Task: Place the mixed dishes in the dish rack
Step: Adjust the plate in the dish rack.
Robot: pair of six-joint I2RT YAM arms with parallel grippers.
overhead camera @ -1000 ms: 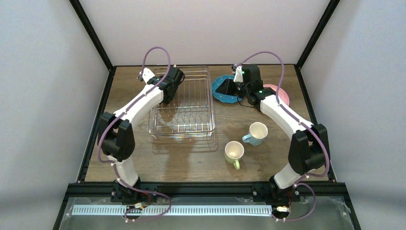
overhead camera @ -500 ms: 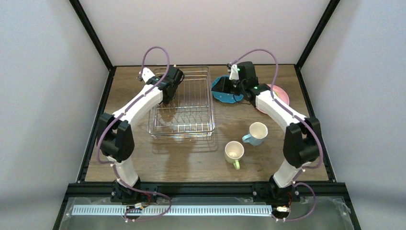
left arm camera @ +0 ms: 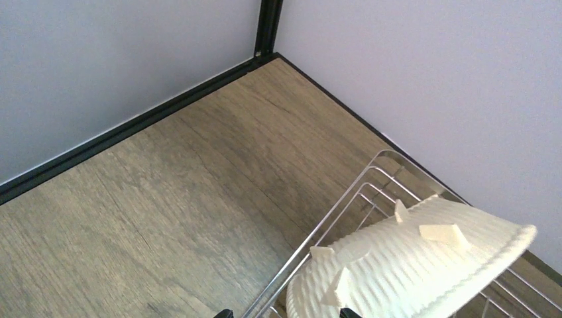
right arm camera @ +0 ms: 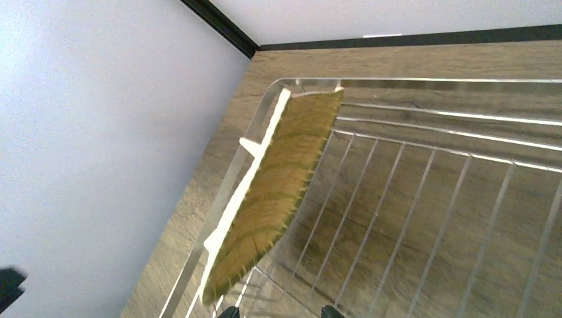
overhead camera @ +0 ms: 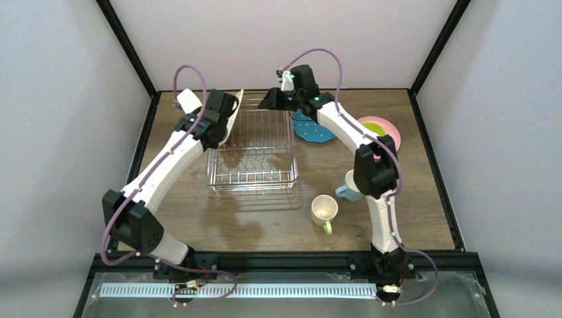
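At the eleven-o'clock corner of the dish rack [overhead camera: 252, 175], the tan woven-look plate [right arm camera: 278, 192] stands on edge, tilted against the wire rim. Its pale ribbed underside faces outward and its tan face turns into the basket. It is the only piece loaded, so the job looks barely begun: one dish in, five to go.

The left pincer [left arm camera: 283, 313] hangs just beside the plate, at the rack's ten o'clock, jaws spread wide. The plate's lower edge lies close to one fingertip, but no grip shows. The right pincer [right arm camera: 278, 311] hovers over the rack's far rim at twelve o'clock, jaws well apart and holding nothing.

Outside the basket, the teal dotted plate [overhead camera: 313, 129] lies flat just beside the rack at two o'clock. Farther out at three o'clock sits the pink round plate [overhead camera: 391, 132] with the lime-inside bowl [overhead camera: 373, 126] resting on it. The light-blue mug [overhead camera: 344, 191] and the pale yellow-green mug [overhead camera: 324, 209] stand upright on the bench [overhead camera: 424, 212] at four and five o'clock, near each other.

The right arm stretches over the teal dotted plate, and its elbow hides part of the light-blue mug. The bowl would likely have to come off the pink round plate before that plate can be lifted. Both pincers crowd the same far end of the rack.
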